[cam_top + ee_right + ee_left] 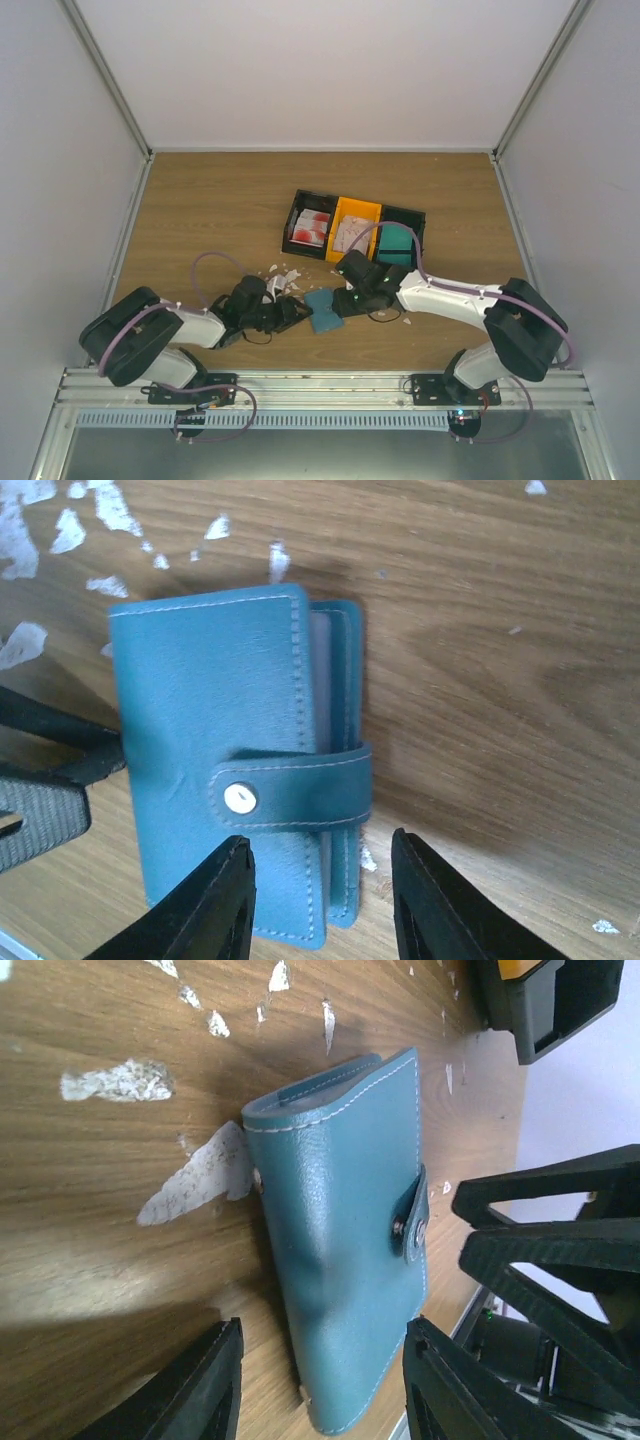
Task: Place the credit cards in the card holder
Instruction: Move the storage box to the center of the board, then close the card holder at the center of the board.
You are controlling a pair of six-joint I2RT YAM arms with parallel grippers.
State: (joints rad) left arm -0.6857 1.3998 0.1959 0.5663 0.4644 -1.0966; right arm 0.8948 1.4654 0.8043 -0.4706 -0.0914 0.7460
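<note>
The card holder [322, 310], a blue wallet, lies closed on the wood between the two arms, its strap [290, 790] snapped shut. My left gripper [320, 1390] is open and straddles the holder's [345, 1250] near end without pinching it. My right gripper [320, 900] is open too, with the strap end and page edge of the holder [210, 740] between its fingers. White credit cards with red print [312, 228] lie in the left black bin at the back.
A row of bins stands behind the holder: black [296, 222], orange [356, 226] with pale contents, and black with a teal block [397, 242]. White scraps [281, 272] litter the wood near the left gripper. The right arm's fingers [560, 1220] crowd the holder's strap side.
</note>
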